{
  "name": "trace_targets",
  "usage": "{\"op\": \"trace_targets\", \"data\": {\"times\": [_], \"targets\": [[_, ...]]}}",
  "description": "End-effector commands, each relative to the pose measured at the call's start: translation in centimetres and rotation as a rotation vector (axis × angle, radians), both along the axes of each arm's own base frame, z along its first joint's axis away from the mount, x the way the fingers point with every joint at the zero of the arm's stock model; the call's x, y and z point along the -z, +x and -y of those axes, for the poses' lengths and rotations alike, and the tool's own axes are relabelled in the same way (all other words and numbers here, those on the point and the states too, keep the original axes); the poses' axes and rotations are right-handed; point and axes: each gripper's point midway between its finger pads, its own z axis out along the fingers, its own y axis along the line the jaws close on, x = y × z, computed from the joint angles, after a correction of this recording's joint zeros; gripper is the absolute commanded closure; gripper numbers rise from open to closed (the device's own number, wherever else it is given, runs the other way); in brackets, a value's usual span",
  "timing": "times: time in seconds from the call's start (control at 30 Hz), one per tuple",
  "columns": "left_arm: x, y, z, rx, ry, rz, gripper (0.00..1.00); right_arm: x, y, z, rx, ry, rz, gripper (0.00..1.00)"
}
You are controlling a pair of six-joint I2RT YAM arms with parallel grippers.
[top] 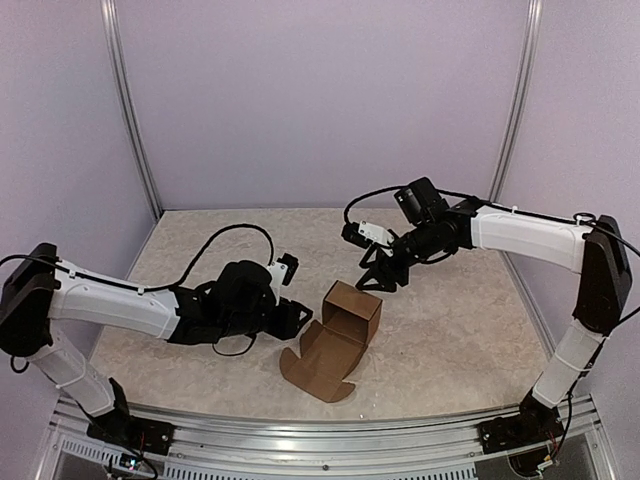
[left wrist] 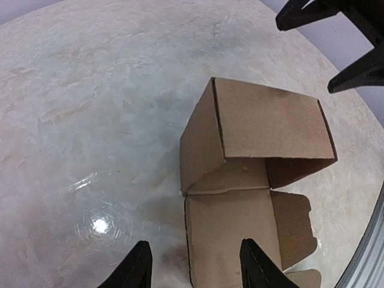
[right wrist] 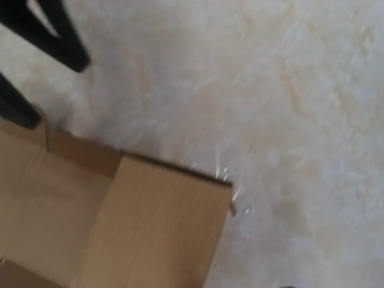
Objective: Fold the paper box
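The paper box (top: 350,312) is brown cardboard and stands half formed mid-table, its lid flap (top: 318,365) lying flat toward the near edge. My left gripper (top: 304,317) is open just left of the box. In the left wrist view it (left wrist: 195,270) hovers over the flap's left edge (left wrist: 231,240), holding nothing. Just beyond the box's far corner, my right gripper (top: 378,283) hangs open, clear of it. The right wrist view shows the box wall (right wrist: 150,228) from above; that gripper's own fingers are out of frame there.
The pale stone-patterned tabletop (top: 450,330) surrounds the box. Pale lavender walls with metal posts (top: 135,120) close the back and sides, and an aluminium rail (top: 330,425) runs along the near edge. The left gripper's black fingers (right wrist: 60,42) show at the top left of the right wrist view.
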Motion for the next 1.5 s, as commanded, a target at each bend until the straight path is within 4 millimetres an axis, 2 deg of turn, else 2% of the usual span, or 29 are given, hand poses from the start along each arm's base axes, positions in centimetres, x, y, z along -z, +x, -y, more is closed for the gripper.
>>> {"op": "trace_targets", "data": {"times": [0.0, 0.2, 0.47, 0.57, 0.67, 0.8, 1.0, 1.17, 1.47], "targets": [[2.2, -0.5, 2.4, 0.130, 0.009, -0.096, 0.51, 1.2, -1.3, 0.6, -0.023, -0.006, -0.106, 0.38], [5.6, -1.8, 3.9, 0.213, 0.014, -0.204, 0.57, 3.7, -1.9, 0.9, -0.019, -0.050, -0.184, 0.37], [7.6, -2.4, 3.5, 0.203, 0.051, -0.215, 0.71, 6.0, -2.7, 1.3, -0.020, -0.083, -0.251, 0.37], [7.5, -2.3, 3.2, 0.182, 0.051, -0.204, 0.71, 5.7, -2.8, 1.3, -0.020, -0.077, -0.247, 0.38], [6.6, -2.6, 3.6, 0.202, 0.014, -0.200, 0.68, 5.1, -2.9, 1.4, -0.020, -0.070, -0.232, 0.39], [6.1, -2.7, 4.4, 0.230, -0.003, -0.190, 0.74, 4.4, -3.2, 1.7, -0.021, -0.062, -0.224, 0.39], [7.0, -2.5, 5.5, 0.256, 0.020, -0.180, 0.87, 5.2, -3.7, 2.1, -0.016, -0.081, -0.243, 0.40], [6.8, -2.6, 6.6, 0.269, 0.079, -0.079, 0.97, 5.7, -4.6, 2.0, -0.036, -0.069, -0.275, 0.44], [6.7, -1.3, 6.1, 0.192, 0.100, 0.049, 1.00, 5.0, -7.2, 0.8, -0.141, -0.028, -0.307, 0.48]]}}
